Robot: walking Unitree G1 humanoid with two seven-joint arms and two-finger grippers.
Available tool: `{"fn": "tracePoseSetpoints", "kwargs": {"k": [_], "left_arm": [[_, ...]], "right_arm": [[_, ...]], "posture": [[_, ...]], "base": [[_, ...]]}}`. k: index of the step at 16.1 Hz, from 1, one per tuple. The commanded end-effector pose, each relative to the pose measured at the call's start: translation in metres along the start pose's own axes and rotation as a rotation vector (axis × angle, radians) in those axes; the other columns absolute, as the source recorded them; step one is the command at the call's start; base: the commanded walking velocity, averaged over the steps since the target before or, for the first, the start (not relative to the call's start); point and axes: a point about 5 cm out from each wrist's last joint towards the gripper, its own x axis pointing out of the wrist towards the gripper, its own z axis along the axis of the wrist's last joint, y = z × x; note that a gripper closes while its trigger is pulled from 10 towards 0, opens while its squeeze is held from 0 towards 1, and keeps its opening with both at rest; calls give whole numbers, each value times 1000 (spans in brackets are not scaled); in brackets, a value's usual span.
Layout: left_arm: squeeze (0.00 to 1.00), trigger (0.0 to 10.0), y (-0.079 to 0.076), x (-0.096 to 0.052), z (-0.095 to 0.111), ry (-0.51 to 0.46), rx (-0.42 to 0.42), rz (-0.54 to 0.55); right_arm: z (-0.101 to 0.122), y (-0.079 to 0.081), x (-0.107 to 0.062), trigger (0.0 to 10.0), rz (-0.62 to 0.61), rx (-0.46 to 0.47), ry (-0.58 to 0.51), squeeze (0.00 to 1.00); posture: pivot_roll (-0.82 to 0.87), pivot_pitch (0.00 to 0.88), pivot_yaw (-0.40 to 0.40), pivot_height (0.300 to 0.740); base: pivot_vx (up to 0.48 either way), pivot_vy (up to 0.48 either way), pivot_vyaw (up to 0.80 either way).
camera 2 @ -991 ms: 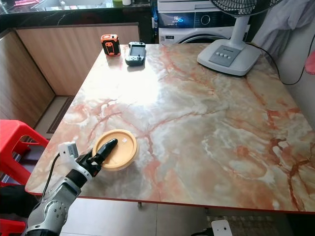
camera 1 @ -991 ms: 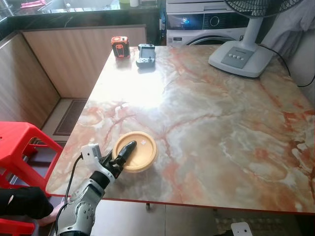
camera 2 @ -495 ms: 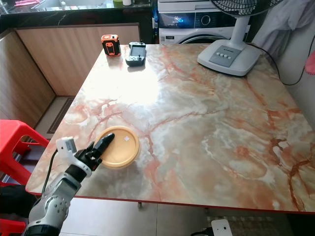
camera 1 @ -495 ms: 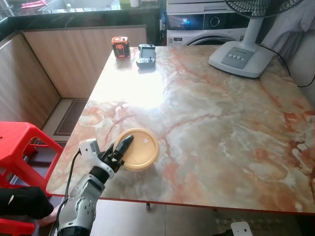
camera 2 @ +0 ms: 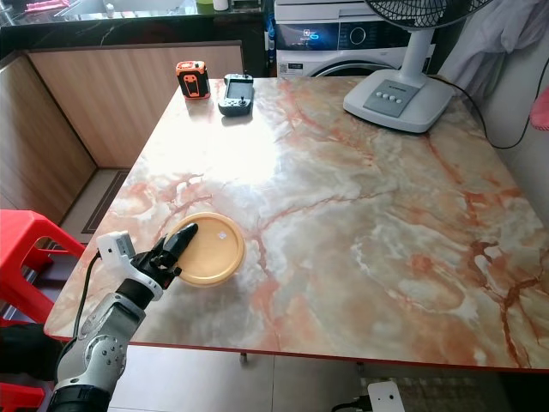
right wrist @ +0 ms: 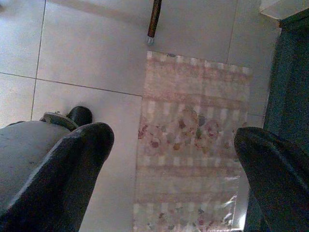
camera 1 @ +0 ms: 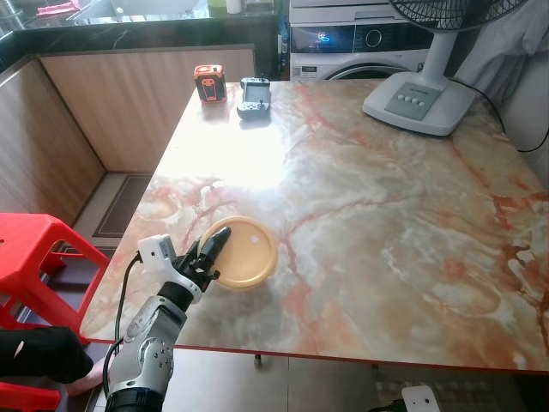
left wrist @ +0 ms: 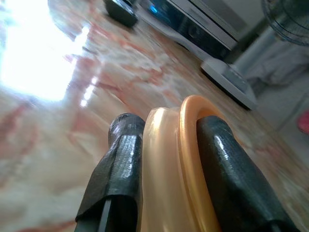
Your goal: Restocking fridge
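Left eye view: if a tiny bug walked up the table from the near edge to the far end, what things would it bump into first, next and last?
Left gripper pinching the yellow lid → a long stretch of bare marble table → the orange-and-black gadget and grey game controller → the white fan base over on the right.

Pinched on the left rim of the orange lid (camera 1: pixel 244 252) by the left gripper (camera 1: pixel 208 253). Ahead of the claw, wide bare marble table (camera 1: pixel 369 223); well beyond it an orange device (camera 1: pixel 208 82), a handheld console (camera 1: pixel 254 94) and a fan base (camera 1: pixel 420 101). Beside the arm, off the table edge, a red stool (camera 1: pixel 34 257).
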Motion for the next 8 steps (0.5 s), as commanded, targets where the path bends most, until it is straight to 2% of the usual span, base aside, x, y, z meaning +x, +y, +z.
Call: {"fn": "tracePoseSetpoints", "kwargs": {"k": [1,2,3,4,5,8], "left_arm": [[0,0,7,-2,2,-13,23,58],[0,0,7,-1,8,-42,29,71],[0,431,1,1,21,-95,32,49],[0,431,-6,2,27,-124,32,19],[0,10000,-13,2,32,-129,43,-9],[0,10000,-32,-1,34,-126,9,-71]], "right_arm": [[-3,4,-1,10000,6,19,10,0],[-3,4,-1,10000,6,20,10,0],[-3,5,-1,10000,7,28,8,0],[-3,6,-1,10000,7,35,5,0],[-3,6,-1,10000,8,43,4,0],[-7,10,-2,10000,10,60,13,0]], "posture": [[96,45,46,740],[95,40,49,740],[96,29,53,740],[95,21,56,740],[95,8,63,740],[96,0,72,740]], "base": [[0,0,0],[0,0,0],[0,0,0],[0,0,0],[0,0,0],[0,0,0]]}}
